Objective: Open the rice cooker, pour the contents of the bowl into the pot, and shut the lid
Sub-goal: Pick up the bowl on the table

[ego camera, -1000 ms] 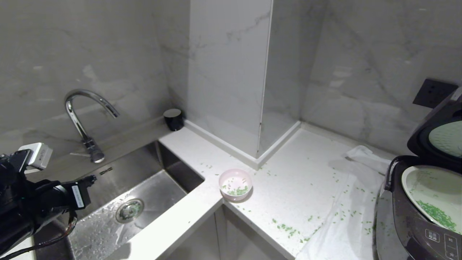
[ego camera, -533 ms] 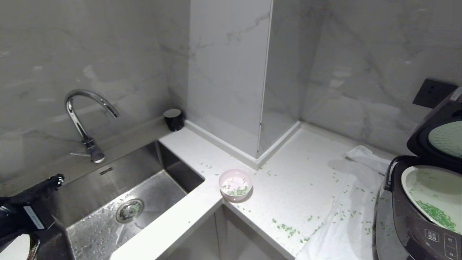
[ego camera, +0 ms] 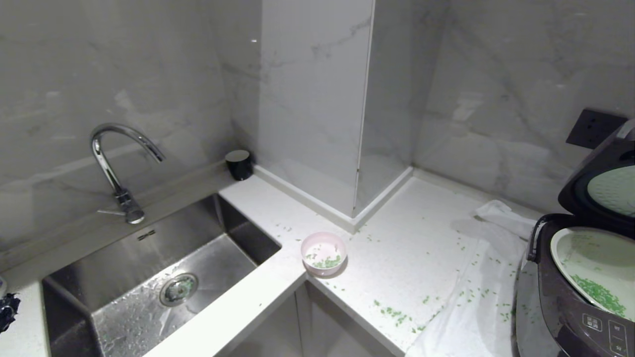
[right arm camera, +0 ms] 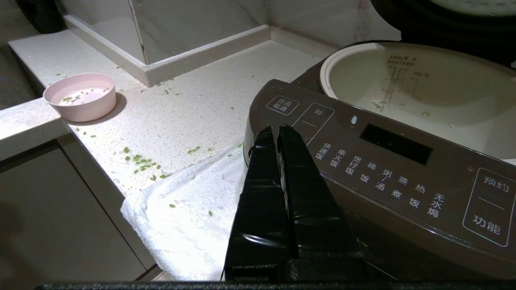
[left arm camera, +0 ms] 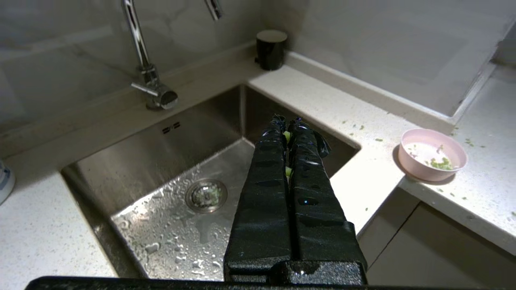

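Note:
The dark rice cooker (ego camera: 565,312) stands at the counter's right edge with its lid (ego camera: 580,191) raised. Its white pot (ego camera: 585,258) holds a heap of green contents (ego camera: 600,295). The pale pink bowl (ego camera: 323,253) sits upright on the counter corner by the sink, with only a few green bits left in it. My left gripper (left arm camera: 288,121) hangs shut over the sink, tiny green bits stuck between its fingers; only its tip (ego camera: 7,312) shows in the head view. My right gripper (right arm camera: 274,129) is shut, low before the cooker's button panel (right arm camera: 383,161).
A steel sink (ego camera: 163,238) with a chrome faucet (ego camera: 116,163) fills the left side. A black cup (ego camera: 238,163) stands in the back corner. A white towel (ego camera: 476,297) lies under and beside the cooker. Green bits (ego camera: 392,312) are scattered over counter and towel.
My left arm has drawn back from over the sink's left side, up and to the left, and has almost left the head view. Bowl and cooker have not moved.

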`<state>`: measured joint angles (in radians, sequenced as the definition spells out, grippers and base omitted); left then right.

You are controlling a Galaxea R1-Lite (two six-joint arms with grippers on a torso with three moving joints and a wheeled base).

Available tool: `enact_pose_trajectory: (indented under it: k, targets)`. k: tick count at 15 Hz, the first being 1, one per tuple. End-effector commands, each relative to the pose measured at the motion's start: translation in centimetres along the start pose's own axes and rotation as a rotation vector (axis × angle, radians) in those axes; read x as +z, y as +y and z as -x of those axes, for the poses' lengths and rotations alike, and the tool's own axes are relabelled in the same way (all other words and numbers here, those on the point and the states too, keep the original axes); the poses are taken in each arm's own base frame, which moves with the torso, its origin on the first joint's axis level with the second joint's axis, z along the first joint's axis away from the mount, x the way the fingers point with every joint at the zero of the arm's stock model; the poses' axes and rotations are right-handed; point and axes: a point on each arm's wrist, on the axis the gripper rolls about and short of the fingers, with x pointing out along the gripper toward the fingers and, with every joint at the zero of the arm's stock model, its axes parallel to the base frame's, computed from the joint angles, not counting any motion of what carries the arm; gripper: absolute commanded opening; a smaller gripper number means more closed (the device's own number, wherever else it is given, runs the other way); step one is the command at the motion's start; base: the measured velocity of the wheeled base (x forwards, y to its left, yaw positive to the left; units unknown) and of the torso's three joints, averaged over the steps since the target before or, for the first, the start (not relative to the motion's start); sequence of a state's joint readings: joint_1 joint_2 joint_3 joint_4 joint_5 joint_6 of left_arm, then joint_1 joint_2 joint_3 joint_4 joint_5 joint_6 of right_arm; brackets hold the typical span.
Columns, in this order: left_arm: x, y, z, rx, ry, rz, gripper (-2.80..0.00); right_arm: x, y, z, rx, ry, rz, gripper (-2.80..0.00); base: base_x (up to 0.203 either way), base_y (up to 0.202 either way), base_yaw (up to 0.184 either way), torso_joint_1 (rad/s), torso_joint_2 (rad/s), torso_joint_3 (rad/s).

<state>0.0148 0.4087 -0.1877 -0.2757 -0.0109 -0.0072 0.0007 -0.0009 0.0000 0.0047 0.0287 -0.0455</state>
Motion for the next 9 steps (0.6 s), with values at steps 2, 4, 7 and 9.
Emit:
enact_pose_trajectory:
  k: [2,4,7,9]
  targets:
    - [-1.5,-0.1,3.6,-0.012,-0.114,-0.009,-2.8,0.0,0.0,0.0,0.001,0.001,0.0,-2.8,0.0,0.0,0.0,0.0,0.0,0.0]
    - [-3.4,-0.1,4.8,-0.049,-0.109,-0.031,-2.8,0.0,0.0,0.0,0.001,0.001,0.0,-2.8,0.0,0.0,0.0,0.0,0.0,0.0]
    - [-7.2,-0.1,4.5,-0.059,0.023,-0.077,-2.8,0.0,0.0,0.0,0.0,0.001,-0.001,-2.8,0.0,0.0,0.0,0.0,0.0,0.0]
    - [-7.6,-0.1,4.4,-0.059,0.034,-0.079,-2.8,0.0,0.0,0.0,0.0,0.001,-0.001,-2.8,0.0,0.0,0.0,0.0,0.0,0.0]
